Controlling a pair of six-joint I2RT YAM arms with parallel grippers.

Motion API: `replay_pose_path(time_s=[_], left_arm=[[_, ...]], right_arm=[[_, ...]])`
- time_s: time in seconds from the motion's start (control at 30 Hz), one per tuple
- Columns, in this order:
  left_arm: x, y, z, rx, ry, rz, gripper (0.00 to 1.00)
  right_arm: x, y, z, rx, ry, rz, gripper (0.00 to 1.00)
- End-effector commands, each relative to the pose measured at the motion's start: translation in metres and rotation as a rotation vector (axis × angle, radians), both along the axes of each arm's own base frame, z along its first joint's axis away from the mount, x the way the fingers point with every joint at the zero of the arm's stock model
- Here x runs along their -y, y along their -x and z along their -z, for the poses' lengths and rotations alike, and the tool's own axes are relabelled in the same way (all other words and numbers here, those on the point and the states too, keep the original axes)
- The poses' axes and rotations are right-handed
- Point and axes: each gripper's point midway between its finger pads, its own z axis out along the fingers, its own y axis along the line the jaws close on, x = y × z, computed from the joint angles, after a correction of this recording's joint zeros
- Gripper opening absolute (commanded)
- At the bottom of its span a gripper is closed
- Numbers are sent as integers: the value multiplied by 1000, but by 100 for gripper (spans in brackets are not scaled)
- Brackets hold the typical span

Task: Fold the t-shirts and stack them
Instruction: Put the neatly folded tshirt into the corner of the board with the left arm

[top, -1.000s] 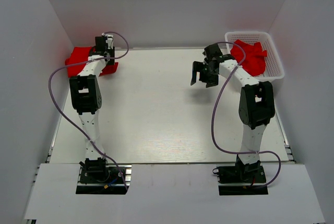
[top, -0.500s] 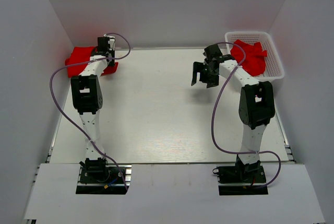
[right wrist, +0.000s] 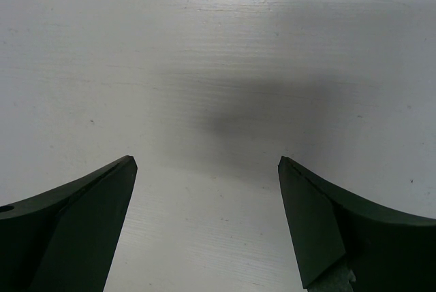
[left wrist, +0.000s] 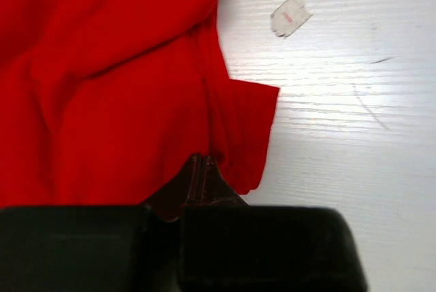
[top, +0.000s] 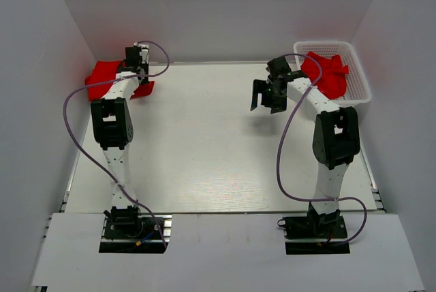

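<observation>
While the left arm stretches to the far-left corner, left gripper pinched closed on a red t-shirt edge there, right gripper hangs spread wide, empty, above the table (basket of red shirts beside it)

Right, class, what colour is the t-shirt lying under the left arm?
The t-shirt is plain red, with no pattern. It shows clearest in the left wrist view.
</observation>
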Motion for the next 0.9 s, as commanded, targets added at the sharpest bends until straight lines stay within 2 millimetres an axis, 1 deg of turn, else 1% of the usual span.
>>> replay_pose_path(time_s=[0.0,0.07,0.1,0.2,0.23,0.3,0.33,0.37,0.43,0.47,0.5,0.53,0.57,0.63,0.67,0.7,0.73,0.77,0.8,0.83,0.87], left_arm=[[16,-4,-77,149,58,59,0],[24,-2,-89,161,85,96,0],[26,0,-85,152,93,105,0],[31,5,-86,147,109,124,0],[32,8,-78,129,117,132,0],[33,15,-81,127,117,132,0],[35,20,-72,111,125,139,0],[35,23,-72,113,125,139,0],[40,37,-65,94,147,163,0],[42,40,-64,97,152,170,0],[47,45,-62,94,153,179,0],[50,55,-49,69,163,186,0],[52,57,-48,71,165,205,0],[51,63,-38,48,159,211,0],[56,65,-37,36,160,219,0],[55,67,-20,-3,158,209,0],[55,62,-22,-3,158,209,6],[53,66,-13,-47,156,197,18],[53,59,-20,-40,163,191,31],[56,59,-18,-58,173,198,46],[58,59,-17,-67,188,199,58]], right_arm=[[2,-1,-23,52,-13,-2,90],[2,0,-23,53,-15,-2,90],[2,1,-24,52,-17,-2,90],[3,2,-25,59,-16,-4,90],[3,3,-24,58,-16,-4,90],[1,3,-27,65,-23,-6,90],[3,3,-27,66,-20,-5,90],[3,3,-27,65,-19,-5,90],[2,3,-26,63,-24,-11,90],[1,4,-27,64,-29,-13,90],[0,4,-26,64,-28,-16,90],[1,4,-26,63,-30,-14,90],[-1,4,-24,59,-34,-20,90],[-1,4,-24,59,-33,-25,90],[-1,4,-24,59,-37,-25,90],[-2,5,-23,54,-37,-28,90],[-2,5,-27,62,-37,-30,90],[0,4,-23,57,-31,-28,90],[-1,6,-24,56,-33,-29,90],[-1,5,-25,58,-32,-28,90],[-1,5,-25,56,-33,-29,90]])
